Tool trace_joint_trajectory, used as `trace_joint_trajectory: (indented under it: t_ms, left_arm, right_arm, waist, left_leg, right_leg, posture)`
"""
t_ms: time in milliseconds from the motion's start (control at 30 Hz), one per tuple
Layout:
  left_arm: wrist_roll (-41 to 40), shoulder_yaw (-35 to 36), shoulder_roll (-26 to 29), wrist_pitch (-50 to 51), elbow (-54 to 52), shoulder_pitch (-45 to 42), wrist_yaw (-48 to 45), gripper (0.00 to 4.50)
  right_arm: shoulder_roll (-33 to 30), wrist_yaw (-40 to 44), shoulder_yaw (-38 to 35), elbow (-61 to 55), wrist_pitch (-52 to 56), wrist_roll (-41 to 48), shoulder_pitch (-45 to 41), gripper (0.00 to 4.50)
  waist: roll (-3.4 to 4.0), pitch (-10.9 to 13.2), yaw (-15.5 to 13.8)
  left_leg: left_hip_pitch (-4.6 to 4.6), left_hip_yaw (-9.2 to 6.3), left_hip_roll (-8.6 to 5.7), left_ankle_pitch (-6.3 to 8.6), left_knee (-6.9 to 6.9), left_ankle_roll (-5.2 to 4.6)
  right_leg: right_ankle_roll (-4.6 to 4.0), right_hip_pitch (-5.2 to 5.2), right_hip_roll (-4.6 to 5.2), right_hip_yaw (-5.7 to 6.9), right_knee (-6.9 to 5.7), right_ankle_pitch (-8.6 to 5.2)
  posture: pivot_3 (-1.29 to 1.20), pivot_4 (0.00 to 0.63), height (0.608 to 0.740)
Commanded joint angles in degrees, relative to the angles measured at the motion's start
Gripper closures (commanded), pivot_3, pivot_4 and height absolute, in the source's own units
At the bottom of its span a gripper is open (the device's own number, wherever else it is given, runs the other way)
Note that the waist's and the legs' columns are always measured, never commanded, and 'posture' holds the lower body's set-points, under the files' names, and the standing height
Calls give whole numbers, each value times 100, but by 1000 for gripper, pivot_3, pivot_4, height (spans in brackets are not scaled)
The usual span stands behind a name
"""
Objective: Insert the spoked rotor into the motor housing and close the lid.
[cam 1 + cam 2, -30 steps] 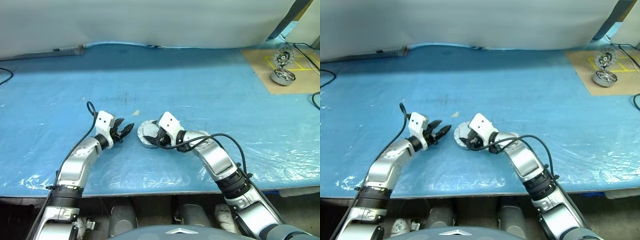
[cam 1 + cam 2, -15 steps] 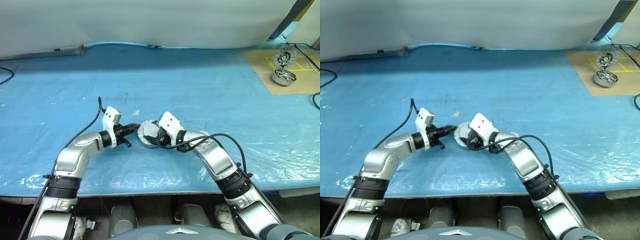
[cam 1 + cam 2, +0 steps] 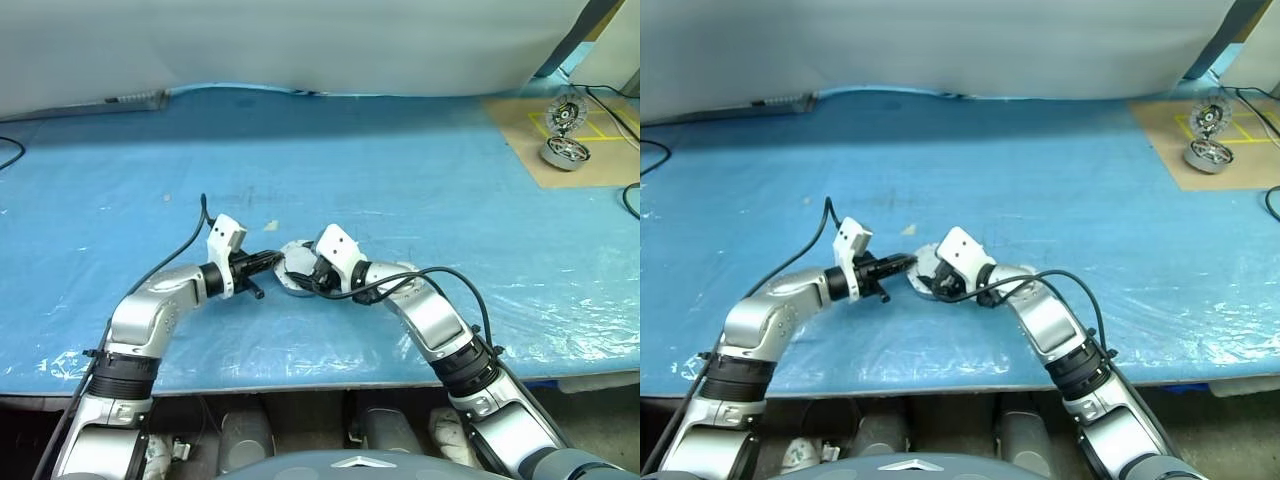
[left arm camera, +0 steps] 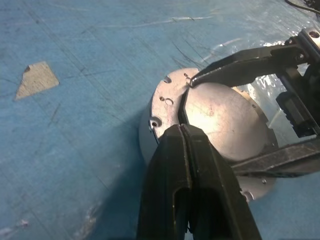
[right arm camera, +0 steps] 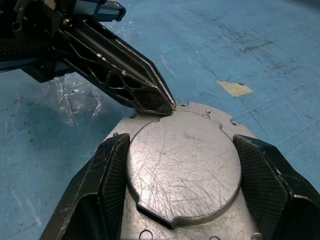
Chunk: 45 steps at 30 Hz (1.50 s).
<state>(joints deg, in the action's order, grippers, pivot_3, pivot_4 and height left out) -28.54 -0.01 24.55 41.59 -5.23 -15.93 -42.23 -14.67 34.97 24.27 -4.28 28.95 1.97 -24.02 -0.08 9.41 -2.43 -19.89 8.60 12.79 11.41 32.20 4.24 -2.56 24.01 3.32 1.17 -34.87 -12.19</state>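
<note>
Metal lid sits clamped in the right gripper; the left gripper, pinched together, presses its edge and could tip it.

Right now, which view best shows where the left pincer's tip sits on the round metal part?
The right wrist view: the shut left pincer tip meets the edge of the round metal part where the raised disc begins. The left wrist view shows its shut fingers over that seam. The head views show it small.
</note>
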Motion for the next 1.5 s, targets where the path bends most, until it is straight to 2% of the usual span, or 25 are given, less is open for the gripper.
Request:
trace_joint_trajectory:
  t_ms: [33, 500, 600, 633, 667, 800, 1033, 1500]
  left_arm:
    - [-209, -2, -23, 190, -384, 78, 5, 4465]
    - [165, -241, -248, -7, -52, -185, 228, 4465]
    - [202, -294, -269, -32, -6, -194, 184, 4500]
    - [211, -315, -272, -37, 5, -194, 169, 4500]
    - [219, -331, -272, -40, 9, -187, 158, 4500]
    - [227, -359, -255, -51, 2, -160, 129, 4500]
    - [247, -389, -259, -114, 40, -167, 74, 4500]
    - [295, -494, -252, -231, 68, -146, 22, 4500]
  right_arm:
    - [-98, -74, 138, 451, 149, -263, 144, 1550]
    - [-151, 54, 130, 414, 40, -170, 200, 1550]
    - [-161, 102, 27, 299, 58, -79, 255, 560]
    - [-160, 123, -69, 189, 50, 12, 294, 202]
    - [-133, 123, -212, 45, 72, 139, 347, 30]
    - [42, 129, -856, -539, 509, 802, 531, 30]
    - [562, -348, -2423, -1097, 2237, 2359, 632, 30]
    - [1340, -1307, -3811, -531, 4482, 3808, 325, 30]
  waist:
    - [0, 0, -2]
    - [10, -6, -22]
    - [10, -6, -41]
    - [10, -6, -45]
    - [10, -6, -55]
    - [10, -6, -79]
    - [12, -4, -92]
    - [16, -2, -154]
  left_leg:
    - [1, 0, 0, 0, 0, 0]
    - [1, -1, -4, 1, -1, -2]
    - [-1, -1, -5, 1, -1, -2]
    - [-3, -1, -5, 1, -1, -1]
    - [-4, -1, -5, 1, -2, -1]
    - [-11, -2, -7, 0, -12, -1]
    - [-17, -3, -9, 0, -28, 0]
    - [-15, -2, -11, -1, -37, 2]
  right_leg:
    - [0, -1, 0, 0, 0, 0]
    - [20, -6, 4, 0, 5, -11]
    - [20, -9, 6, 0, 9, -12]
    - [21, -9, 6, 0, 10, -12]
    - [21, -9, 6, 1, 12, -12]
    - [1, 2, 6, 1, 21, -1]
    - [-5, 15, 4, 1, 24, 1]
    - [-4, 18, 5, 1, 27, 0]
  posture:
    - [0, 150, 740]
    - [0, 150, 740]
    - [0, 150, 740]
    - [0, 150, 740]
    - [0, 150, 740]
    - [0, 150, 740]
    - [0, 150, 740]
    - [0, 150, 740]
